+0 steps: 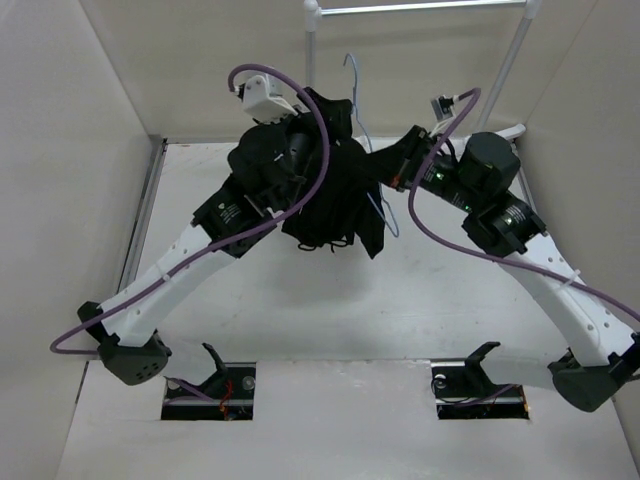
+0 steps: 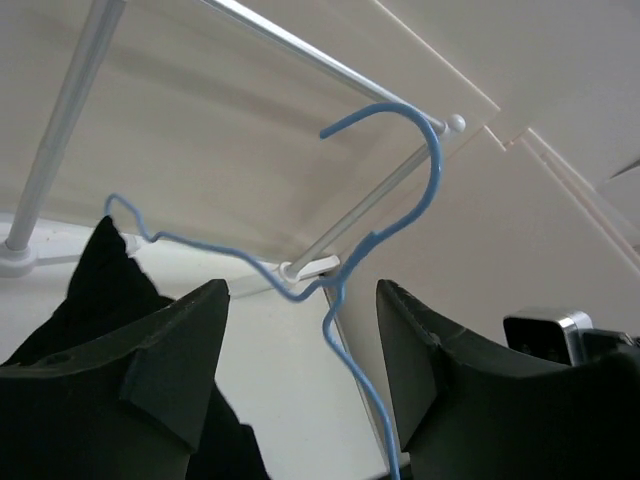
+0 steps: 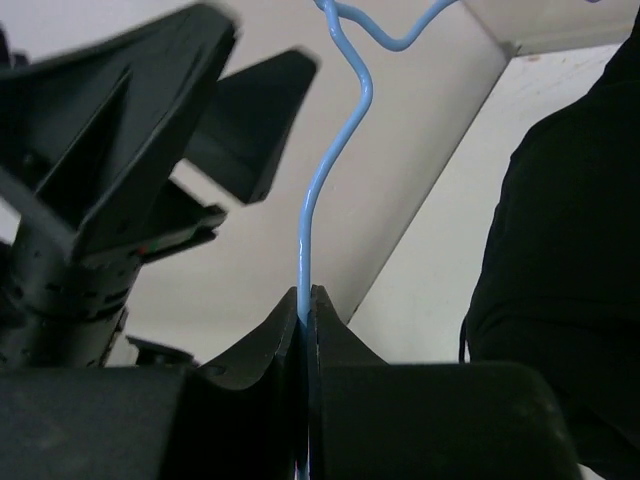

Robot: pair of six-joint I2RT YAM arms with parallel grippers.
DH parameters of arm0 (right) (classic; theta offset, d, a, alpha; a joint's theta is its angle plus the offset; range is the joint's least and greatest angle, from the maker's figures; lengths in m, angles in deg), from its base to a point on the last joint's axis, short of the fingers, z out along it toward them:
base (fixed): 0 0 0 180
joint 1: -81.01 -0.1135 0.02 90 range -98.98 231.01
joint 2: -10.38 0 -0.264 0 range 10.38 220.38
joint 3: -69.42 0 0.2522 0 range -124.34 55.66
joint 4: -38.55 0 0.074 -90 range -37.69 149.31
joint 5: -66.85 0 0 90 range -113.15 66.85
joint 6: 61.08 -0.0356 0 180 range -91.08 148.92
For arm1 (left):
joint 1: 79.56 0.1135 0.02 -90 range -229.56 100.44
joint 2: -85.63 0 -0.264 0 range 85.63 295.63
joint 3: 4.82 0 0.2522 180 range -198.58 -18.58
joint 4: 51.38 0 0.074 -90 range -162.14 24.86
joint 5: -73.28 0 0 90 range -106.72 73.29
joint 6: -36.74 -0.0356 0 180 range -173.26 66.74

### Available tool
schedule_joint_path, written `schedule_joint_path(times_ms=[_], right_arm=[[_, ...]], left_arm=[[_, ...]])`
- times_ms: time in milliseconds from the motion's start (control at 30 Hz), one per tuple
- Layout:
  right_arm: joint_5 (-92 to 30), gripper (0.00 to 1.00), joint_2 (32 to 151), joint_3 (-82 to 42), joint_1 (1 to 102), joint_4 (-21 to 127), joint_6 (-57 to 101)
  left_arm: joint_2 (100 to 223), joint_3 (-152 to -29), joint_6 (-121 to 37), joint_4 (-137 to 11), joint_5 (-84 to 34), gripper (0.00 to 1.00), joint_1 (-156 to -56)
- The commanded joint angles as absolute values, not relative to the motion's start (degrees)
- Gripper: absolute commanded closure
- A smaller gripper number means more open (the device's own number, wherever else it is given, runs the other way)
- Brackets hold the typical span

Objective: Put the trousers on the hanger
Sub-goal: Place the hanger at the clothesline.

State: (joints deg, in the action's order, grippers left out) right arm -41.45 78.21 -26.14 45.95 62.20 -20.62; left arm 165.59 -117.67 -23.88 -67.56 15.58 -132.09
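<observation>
The black trousers [image 1: 330,205] hang bunched over the thin bluish hanger [image 1: 352,80], held up above the table's middle. My right gripper [image 1: 386,176] is shut on the hanger's wire [image 3: 305,250], pinching it between its fingertips [image 3: 290,325]; the trousers [image 3: 570,250] hang just to its left. My left gripper [image 1: 318,122] is open by the top of the trousers. In the left wrist view the hanger's neck [image 2: 345,350] runs untouched between the spread fingers [image 2: 190,340], its hook [image 2: 425,150] is above, and the trousers [image 2: 100,290] are at the left.
The white tubular garment rack [image 1: 420,8] stands at the back, with posts [image 1: 312,45] on the left and right; its bar [image 2: 300,45] passes just behind the hook. Cream walls enclose the white table [image 1: 330,320] on three sides. Purple cables loop off both arms.
</observation>
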Motion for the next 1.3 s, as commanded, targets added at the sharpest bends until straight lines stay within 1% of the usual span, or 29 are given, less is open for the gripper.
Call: schedule_joint_path(times_ms=[0, 100, 200, 300, 400, 433, 500, 567, 667, 767, 967, 1267], right_arm=[[-40.46, 0.99, 80.77, -31.00, 48.01, 54.95, -18.89], [-40.46, 0.99, 83.49, -32.93, 49.68, 54.95, -18.19], [-39.93, 0.99, 85.08, -34.34, 52.40, 55.03, -17.66], [-39.93, 0.98, 85.70, -35.48, 56.09, 55.30, -17.31], [-40.28, 0.98, 86.14, -36.89, 60.13, 55.65, -16.87], [-40.55, 0.98, 86.31, -37.41, 61.62, 55.82, -16.87], [-40.46, 0.97, 87.10, -38.82, 64.78, 56.52, -16.08], [-40.63, 0.97, 89.03, -40.40, 68.12, 57.31, -15.99], [-41.25, 0.97, 92.89, -43.74, 72.52, 58.19, -16.34], [-41.25, 0.97, 97.02, -48.82, 75.43, 59.33, -16.60], [-40.99, 0.97, 104.94, -60.08, 79.30, 63.64, -16.17], [-41.43, 0.97, 111.45, -68.61, 81.23, 65.31, -16.61]], left_arm=[[159.38, -117.02, -24.26, -63.65, 15.01, 0.39, -131.11], [156.48, -115.79, -24.43, -63.74, 14.14, 0.35, -130.49], [153.14, -113.42, -24.44, -64.26, 13.78, 0.33, -129.97], [149.19, -108.33, -24.17, -65.14, 14.83, 0.32, -129.26], [144.53, -100.61, -23.65, -67.86, 17.73, 0.30, -128.73], [142.95, -97.88, -23.47, -69.35, 18.87, 0.27, -128.47], [140.14, -92.61, -23.29, -72.07, 21.33, 0.15, -128.03], [137.50, -87.42, -22.86, -74.01, 23.27, 0.00, -127.51], [134.42, -81.26, -21.72, -76.65, 25.20, 0.00, -126.80], [132.57, -77.82, -20.13, -79.46, 25.82, 0.00, -125.84], [131.25, -74.74, -18.37, -82.10, 22.75, 0.00, -122.59], [130.19, -70.53, -15.74, -83.51, 18.62, 0.00, -118.72]])
